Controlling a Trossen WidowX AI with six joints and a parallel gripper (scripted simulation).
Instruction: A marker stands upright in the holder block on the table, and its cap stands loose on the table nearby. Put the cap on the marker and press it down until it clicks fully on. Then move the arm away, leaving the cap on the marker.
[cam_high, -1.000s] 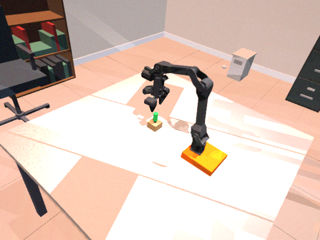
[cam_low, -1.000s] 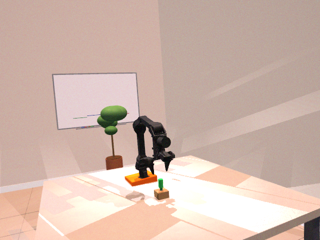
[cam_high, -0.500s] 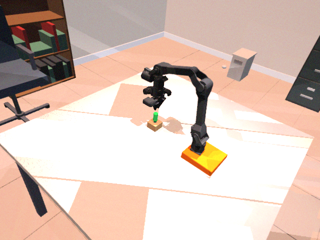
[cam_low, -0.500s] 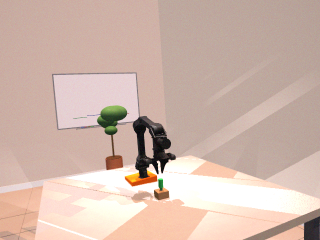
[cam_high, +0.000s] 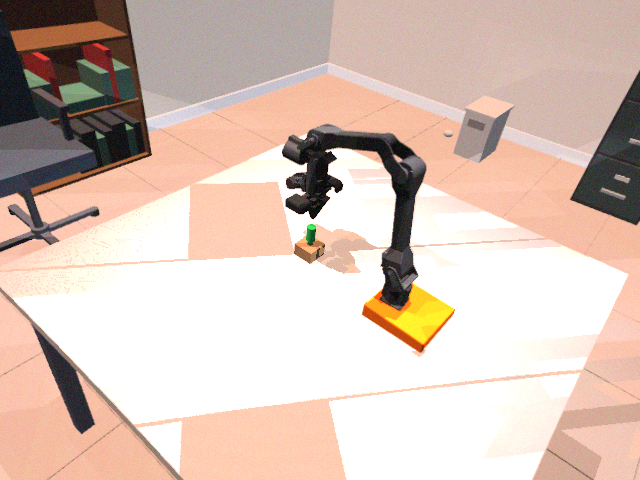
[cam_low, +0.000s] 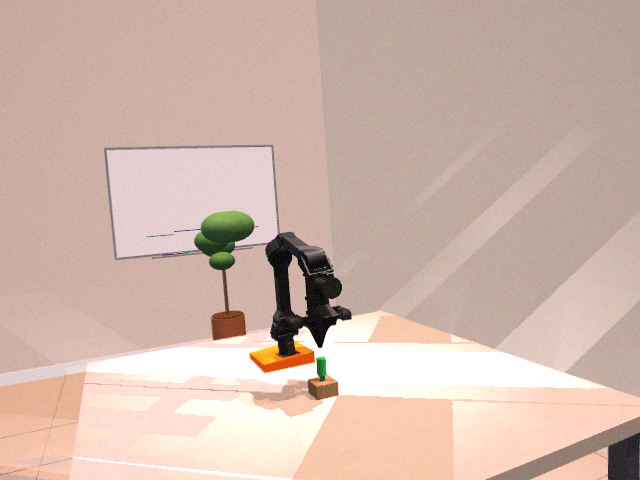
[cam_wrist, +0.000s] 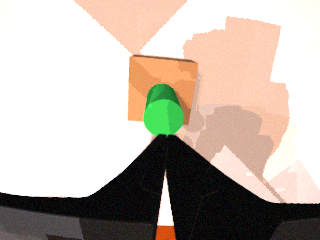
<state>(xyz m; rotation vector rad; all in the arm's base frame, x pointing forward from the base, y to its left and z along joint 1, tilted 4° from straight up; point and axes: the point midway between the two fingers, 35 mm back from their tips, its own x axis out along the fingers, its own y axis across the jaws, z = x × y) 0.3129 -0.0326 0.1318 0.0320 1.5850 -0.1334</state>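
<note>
Your gripper (cam_low: 320, 345) hangs above the cap (cam_low: 321, 365), fingers together on nothing. The cap looks light, rigid and slick; press squarely on its flat top.

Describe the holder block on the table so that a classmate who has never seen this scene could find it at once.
Start at the orange base plate where the dark arm is bolted to the pale table. A short way off, below the shut gripper, sits a small tan holder block. It alone has a green capped marker standing upright from its top.
</note>
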